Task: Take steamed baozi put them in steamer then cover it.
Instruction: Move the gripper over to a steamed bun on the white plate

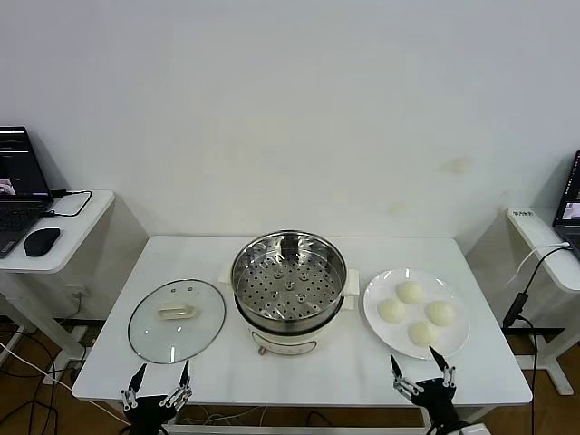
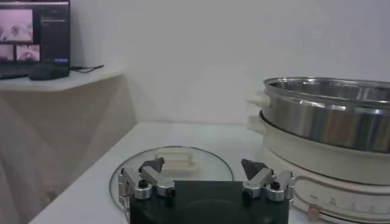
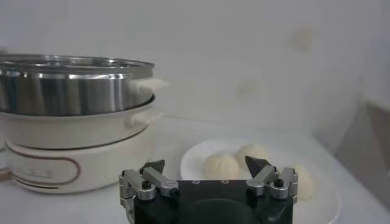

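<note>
a: where are the buns?
b: four steamed baozi [image 1: 410,292] sit on a white plate [image 1: 376,316], just right of the steamer [image 1: 288,283] at the middle of the counter [image 1: 308,372].
a: and the cover?
b: the cover [image 1: 177,319] lies flat, left of the steamer.
a: the pincers?
b: left pincer [image 1: 158,379] and right pincer [image 1: 422,369] hover at the counter's near edge, jaws spread, holding nothing.

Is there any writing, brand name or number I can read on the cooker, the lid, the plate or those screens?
None can be read.
Steamer: small marks on its cream base front, too blurred to read.
Laptop screen: only blurred pictures.
Cover and plate: no writing visible.
</note>
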You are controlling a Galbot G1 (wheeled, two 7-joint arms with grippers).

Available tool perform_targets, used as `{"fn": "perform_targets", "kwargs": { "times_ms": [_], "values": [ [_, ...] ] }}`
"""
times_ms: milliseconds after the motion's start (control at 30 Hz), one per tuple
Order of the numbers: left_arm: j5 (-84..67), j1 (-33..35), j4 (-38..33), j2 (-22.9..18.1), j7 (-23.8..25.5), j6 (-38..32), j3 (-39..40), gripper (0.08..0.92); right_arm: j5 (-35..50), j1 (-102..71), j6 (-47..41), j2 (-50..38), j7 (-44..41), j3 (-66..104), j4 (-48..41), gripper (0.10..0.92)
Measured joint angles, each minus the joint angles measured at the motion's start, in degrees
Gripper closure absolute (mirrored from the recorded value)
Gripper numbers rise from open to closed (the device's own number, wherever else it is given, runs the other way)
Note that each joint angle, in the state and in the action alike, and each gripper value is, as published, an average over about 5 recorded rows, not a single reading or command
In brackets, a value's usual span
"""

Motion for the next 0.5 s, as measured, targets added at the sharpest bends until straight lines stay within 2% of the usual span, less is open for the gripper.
{"fn": "perform_targets", "kwargs": {
  "times_ms": [267, 500],
  "values": [
    [2.97, -1.11, -0.03, 0.13, 0.61, 0.13, 0.44, 0.177, -8.84, 5.85, -2.57, -8.1, -2.09, 1.52, -2.73, 0.203],
    [5.89, -2.03, -0.04, 0.22, 1.29, 0.24, 0.87, 0.177, -15.89, 13.61, -4.22, -19.12, -8.02, 0.5, -7.42, 0.203]
  ]
}}
